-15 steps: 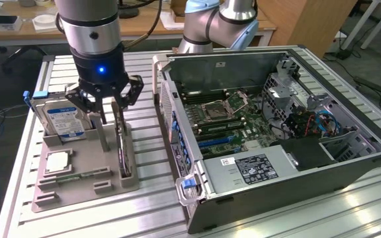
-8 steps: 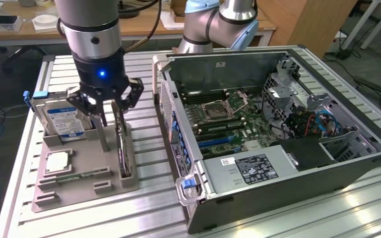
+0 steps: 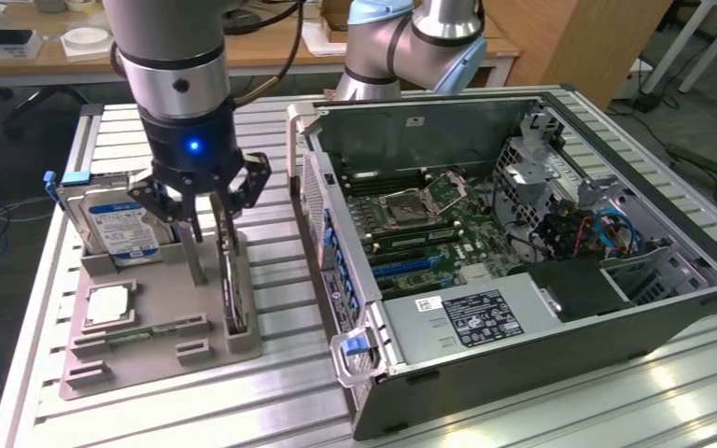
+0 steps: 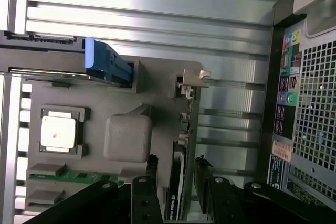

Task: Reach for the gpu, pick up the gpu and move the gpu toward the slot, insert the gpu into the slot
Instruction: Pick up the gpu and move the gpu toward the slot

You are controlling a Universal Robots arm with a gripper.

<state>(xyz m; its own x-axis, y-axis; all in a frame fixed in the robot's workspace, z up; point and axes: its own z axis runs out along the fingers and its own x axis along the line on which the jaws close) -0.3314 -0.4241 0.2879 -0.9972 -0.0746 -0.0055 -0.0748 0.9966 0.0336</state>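
Exterior view, left to right: blue-labelled hard drive [image 3: 112, 224] upright in the grey holder [image 3: 147, 359] on the counter [image 3: 272, 411], processor chip [image 3: 109, 304] lying flat in front of it. Then my tool [image 3: 212, 247], low over the gpu [image 3: 234, 289]. Gpu stands on edge in the holder's groove nearest the PC case [image 3: 708, 271]. Tool is open: fingers [image 4: 152, 169] straddle the card, one on each side, with gaps showing in the wrist view. Case lies open just beside the holder, and the gpu is well apart from the blue slot [image 3: 409, 266] on the motherboard.
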